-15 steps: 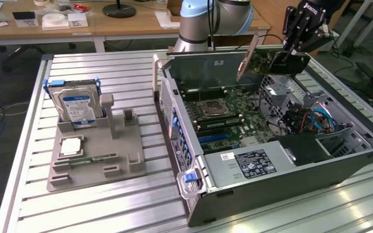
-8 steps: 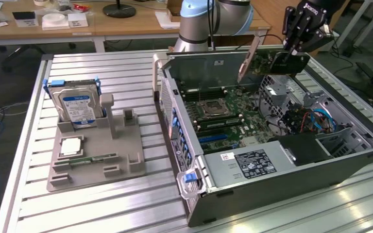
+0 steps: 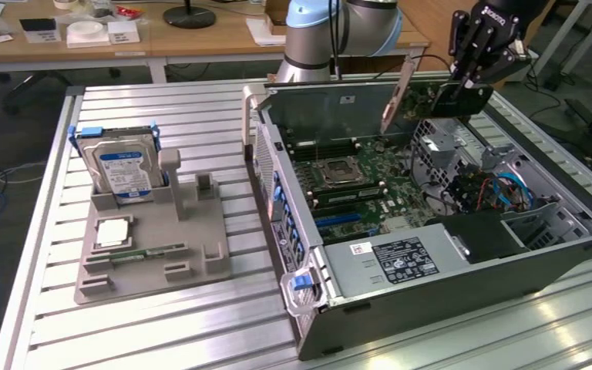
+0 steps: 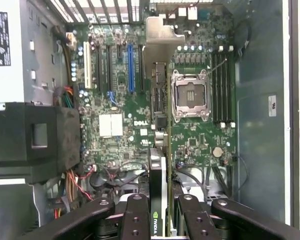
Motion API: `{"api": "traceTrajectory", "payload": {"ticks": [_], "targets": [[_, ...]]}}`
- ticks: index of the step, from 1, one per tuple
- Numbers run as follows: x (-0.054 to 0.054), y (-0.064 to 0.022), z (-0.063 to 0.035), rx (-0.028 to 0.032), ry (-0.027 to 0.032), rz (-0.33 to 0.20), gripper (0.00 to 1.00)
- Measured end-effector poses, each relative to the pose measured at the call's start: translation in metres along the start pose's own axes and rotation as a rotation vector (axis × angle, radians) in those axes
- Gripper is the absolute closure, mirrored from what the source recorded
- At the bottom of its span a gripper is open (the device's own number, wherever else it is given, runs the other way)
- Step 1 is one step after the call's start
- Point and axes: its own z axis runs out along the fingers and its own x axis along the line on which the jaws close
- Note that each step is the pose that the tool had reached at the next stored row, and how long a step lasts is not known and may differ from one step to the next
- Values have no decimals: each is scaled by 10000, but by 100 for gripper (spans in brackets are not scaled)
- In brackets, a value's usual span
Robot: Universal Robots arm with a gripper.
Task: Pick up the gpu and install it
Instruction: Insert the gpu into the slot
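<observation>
The gripper (image 3: 462, 89) hangs in the upper right of the exterior view, above the far end of the open computer case (image 3: 543, 270). Its fingers (image 4: 135, 220) are pinching the gpu (image 3: 430, 102) from both sides. The card is held on edge, clear of the motherboard (image 3: 378, 181) below it, with its metal bracket end toward the exterior view's left. In the wrist view the gpu (image 4: 162, 150) shows edge-on over the board, just beside the processor socket (image 4: 190, 95). A power supply (image 3: 399, 258) sits at the near end of the case. On the counter (image 3: 173, 116), at the exterior view's left, a grey holder (image 3: 203, 266) carries an upright hard drive (image 3: 121, 169) and a small memory stick (image 3: 136, 253)
</observation>
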Motion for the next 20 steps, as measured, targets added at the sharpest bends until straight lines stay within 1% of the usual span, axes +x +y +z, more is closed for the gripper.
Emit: {"api": "traceTrajectory", "payload": {"ticks": [1,2,4,9,11,14,15,17,20], "targets": [[1,11,3,59,-30,-8,74],[2,21,4,92,-38,-10,74],[3,35,5,99,-38,-10,74],[3,35,5,99,-40,-11,74],[2,36,5,114,-99,-28,74],[4,38,8,122,-138,-40,74],[6,38,9,120,-175,-40,74],[9,40,9,112,-308,-37,74],[10,41,14,110,-332,-38,74]]}}
